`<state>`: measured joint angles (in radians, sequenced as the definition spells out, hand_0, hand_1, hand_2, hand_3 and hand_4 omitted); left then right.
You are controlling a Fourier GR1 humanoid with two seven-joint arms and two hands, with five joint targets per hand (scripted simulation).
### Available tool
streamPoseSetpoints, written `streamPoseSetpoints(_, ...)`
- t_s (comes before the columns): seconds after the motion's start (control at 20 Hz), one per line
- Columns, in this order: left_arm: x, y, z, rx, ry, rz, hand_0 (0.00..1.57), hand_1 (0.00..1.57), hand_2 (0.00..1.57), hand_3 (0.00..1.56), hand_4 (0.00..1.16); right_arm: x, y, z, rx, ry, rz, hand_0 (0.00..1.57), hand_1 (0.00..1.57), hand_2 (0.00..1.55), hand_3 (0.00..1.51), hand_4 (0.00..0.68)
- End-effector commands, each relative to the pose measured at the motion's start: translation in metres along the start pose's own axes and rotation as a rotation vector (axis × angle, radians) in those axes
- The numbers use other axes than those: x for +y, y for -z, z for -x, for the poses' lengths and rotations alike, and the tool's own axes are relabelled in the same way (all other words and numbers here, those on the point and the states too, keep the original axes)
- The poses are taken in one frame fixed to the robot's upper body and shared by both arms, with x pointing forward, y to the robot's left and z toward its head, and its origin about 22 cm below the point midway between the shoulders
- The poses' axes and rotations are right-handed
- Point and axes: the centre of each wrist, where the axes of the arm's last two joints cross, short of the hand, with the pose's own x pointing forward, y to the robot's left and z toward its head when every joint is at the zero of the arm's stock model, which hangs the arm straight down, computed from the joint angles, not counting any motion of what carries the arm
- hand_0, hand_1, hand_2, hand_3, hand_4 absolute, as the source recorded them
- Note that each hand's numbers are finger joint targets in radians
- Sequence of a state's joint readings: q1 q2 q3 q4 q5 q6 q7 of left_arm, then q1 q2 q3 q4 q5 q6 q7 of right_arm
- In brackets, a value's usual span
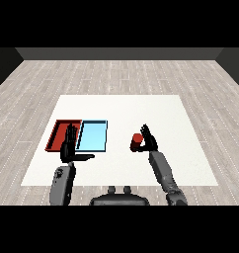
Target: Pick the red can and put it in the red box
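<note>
A small red can [137, 141] stands upright on the white table, right of the two trays. My right hand [149, 139] is against its right side, fingers still open. The red tray [60, 135] lies at the left of the table, with the light blue tray [93, 135] beside it on its right. My left hand [70, 146] is raised over the near right corner of the red tray, fingers straight and pointing up, thumb stretched out to the right. It holds nothing.
The white table [121, 111] stretches wide behind and to the right of the trays. The table's near edge runs just below both forearms. A grey wooden floor surrounds the table.
</note>
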<state>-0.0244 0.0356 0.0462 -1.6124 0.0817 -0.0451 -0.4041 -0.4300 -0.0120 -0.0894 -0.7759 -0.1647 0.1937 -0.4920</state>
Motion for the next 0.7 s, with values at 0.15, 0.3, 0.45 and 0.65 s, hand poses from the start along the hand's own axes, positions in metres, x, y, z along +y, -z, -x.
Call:
streamPoseSetpoints(0.15, 0.019, -0.01, -0.002, 0.013, -0.011, -0.016, 0.0, 0.0, 0.0, 0.0, 0.0, 0.034, 0.035, -0.008, 0.033, 0.012, -0.028, 0.0, 0.0, 0.0, 0.0, 0.0)
streamPoseSetpoints(0.3, 0.012, 0.004, -0.01, 0.005, -0.011, -0.004, 0.0, 0.0, 0.0, 0.0, 0.0, 0.027, 0.006, 0.013, 0.036, -0.001, -0.029, 0.0, 0.0, 0.0, 0.0, 0.0)
streamPoseSetpoints(0.45, 0.008, 0.009, -0.014, 0.0, 0.007, -0.028, 0.0, 0.0, 0.0, 0.0, 0.0, 0.031, 0.014, 0.009, 0.028, 0.023, -0.02, 0.0, 0.0, 0.0, 0.0, 0.0)
streamPoseSetpoints(0.65, -0.006, 0.006, 0.007, -0.009, 0.014, -0.022, 0.0, 0.0, 0.0, 0.0, 0.0, 0.031, 0.013, 0.024, 0.03, -0.008, -0.012, 0.0, 0.0, 0.0, 0.0, 0.0)
